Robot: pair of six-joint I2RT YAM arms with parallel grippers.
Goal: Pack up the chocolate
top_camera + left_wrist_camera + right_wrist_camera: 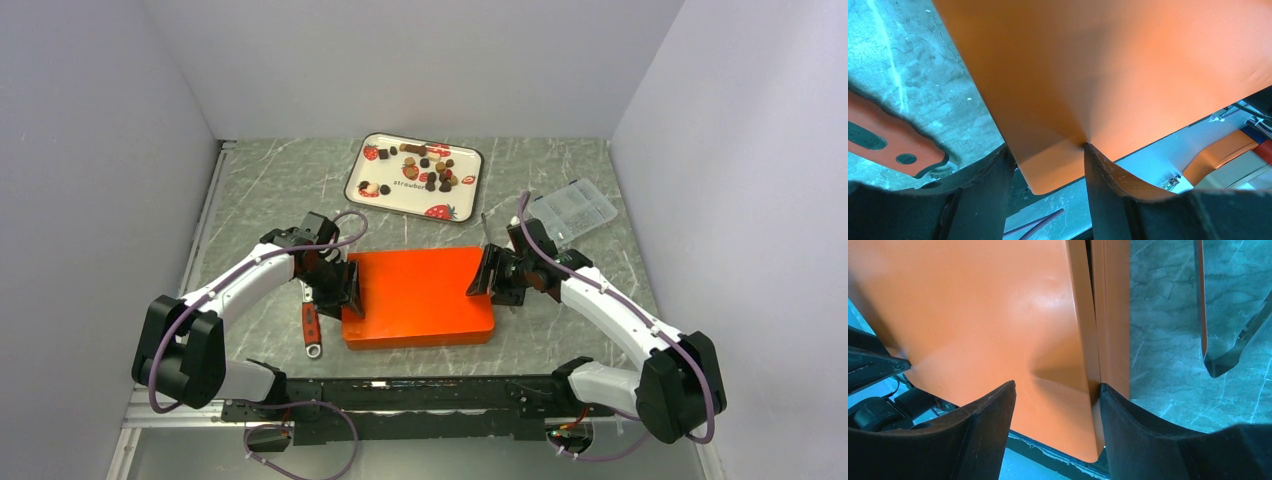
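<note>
Looking from above, you have the left gripper (350, 290) part open at the left end of the orange box (420, 295) at frame centre and the right gripper (490, 272) part open at its right end; in each wrist view one dark finger is over the box's top and the other outside its end. The chocolate (430, 170) lies well apart from the box, loose on the white strawberry tray (400, 203) at upper centre — dark brown, tan and pale pieces. A red-handled tool (311, 325) lies on the table (260, 190) just left of the box, and a clear plastic case (572, 210) sits at the upper right — beyond your right gripper.
</note>
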